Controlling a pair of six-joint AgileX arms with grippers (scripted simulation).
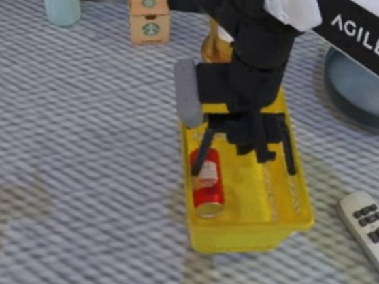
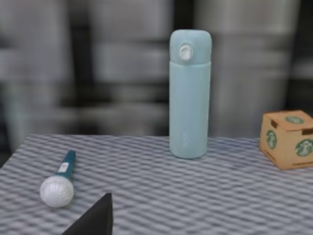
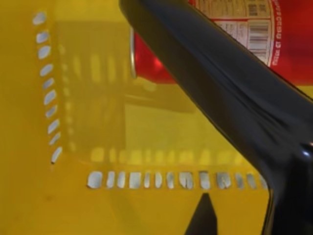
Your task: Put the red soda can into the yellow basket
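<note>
The red soda can lies inside the yellow basket, near the frame's middle. The right claw hangs wide open above, hiding the basket's back end.

A tall light blue bottle with a round white button on its lid stands upright at the far left of the table. A small brown cardboard box with green round stickers sits just beside it. A little teal stick with a white ball end lies flat. A grey remote with dark buttons lies at the right edge. A round grey-blue bowl sits at the far right. All rest on a grey striped cloth.
</note>
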